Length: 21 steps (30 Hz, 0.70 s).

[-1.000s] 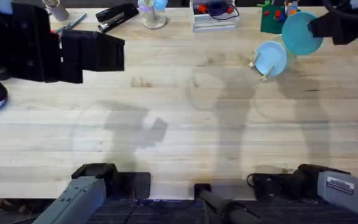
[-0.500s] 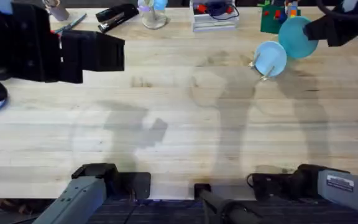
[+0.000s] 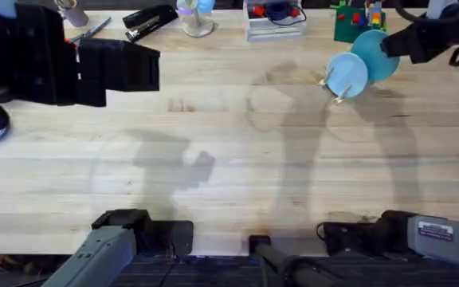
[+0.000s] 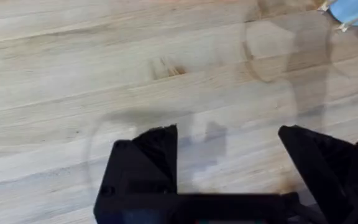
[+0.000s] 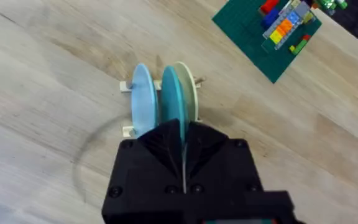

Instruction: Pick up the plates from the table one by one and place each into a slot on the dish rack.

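At rack [image 5: 129, 87]: right fingers [image 5: 182, 146] clamp teal plate [image 5: 171, 99] | pale plate [image 5: 143, 102], cream plate [image 5: 188, 93] flank | left fingers [image 4: 229, 158] apart

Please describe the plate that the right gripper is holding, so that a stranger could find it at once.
Look at the table's far right corner, where the small wooden dish rack stands. The teal plate is upright on edge, pinched by the right gripper. It sits between a paler blue plate and a cream plate.

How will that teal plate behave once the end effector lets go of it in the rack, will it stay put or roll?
The teal plate looks thin and rigid, probably light. Being round and held on edge by the right end effector, it could roll if freed outside a slot. Between the pale blue plate and the cream plate in the dish rack, it should likely stay upright.
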Available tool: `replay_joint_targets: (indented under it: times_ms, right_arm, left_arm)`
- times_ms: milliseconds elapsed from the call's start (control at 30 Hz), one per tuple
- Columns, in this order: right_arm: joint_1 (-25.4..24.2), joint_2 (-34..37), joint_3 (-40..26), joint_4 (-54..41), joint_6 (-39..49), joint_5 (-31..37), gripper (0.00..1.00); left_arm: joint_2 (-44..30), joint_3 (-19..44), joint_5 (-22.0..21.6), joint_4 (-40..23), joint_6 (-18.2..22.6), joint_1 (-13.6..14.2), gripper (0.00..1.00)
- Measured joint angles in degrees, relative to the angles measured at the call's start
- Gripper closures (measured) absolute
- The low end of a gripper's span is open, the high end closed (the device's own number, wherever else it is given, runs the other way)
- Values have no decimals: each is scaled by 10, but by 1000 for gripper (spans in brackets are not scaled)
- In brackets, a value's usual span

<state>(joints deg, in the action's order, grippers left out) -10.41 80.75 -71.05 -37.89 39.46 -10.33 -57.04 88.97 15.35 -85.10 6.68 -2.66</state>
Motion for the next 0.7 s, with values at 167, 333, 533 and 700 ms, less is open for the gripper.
replay_joint_targets:
  times_ms: [167,333,533,700]
  right_arm:
    - [0,5,0,1,0,0,973]
    - [0,15,0,1,0,0,973]
    - [0,19,0,1,0,0,973]
    - [0,19,0,1,0,0,973]
  left_arm:
    - [0,0,0,0,0,0,7]
    - [0,0,0,0,0,0,8]
    - [0,0,0,0,0,0,8]
    - [0,0,0,0,0,0,8]
